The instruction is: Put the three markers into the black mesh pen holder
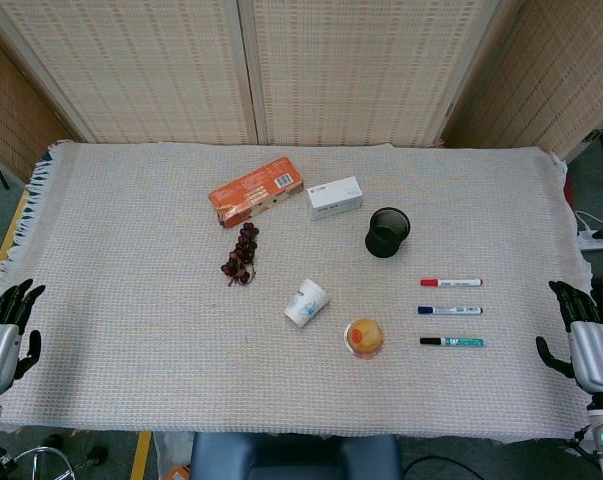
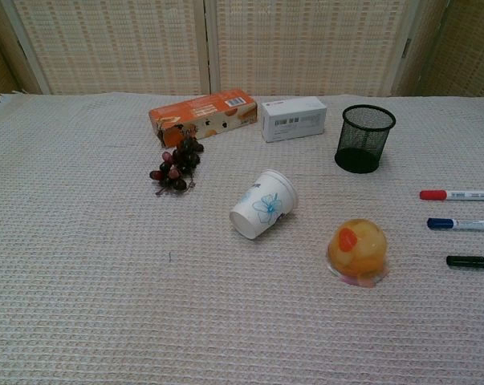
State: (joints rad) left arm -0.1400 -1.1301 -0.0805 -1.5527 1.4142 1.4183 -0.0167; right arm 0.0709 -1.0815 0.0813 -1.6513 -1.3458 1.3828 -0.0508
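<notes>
Head view: three markers lie just left of the empty, open-fingered right robot hand.

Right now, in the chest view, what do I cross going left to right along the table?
grapes → orange box → paper cup → white box → jelly cup → pen holder → markers: red, blue, black.
</notes>
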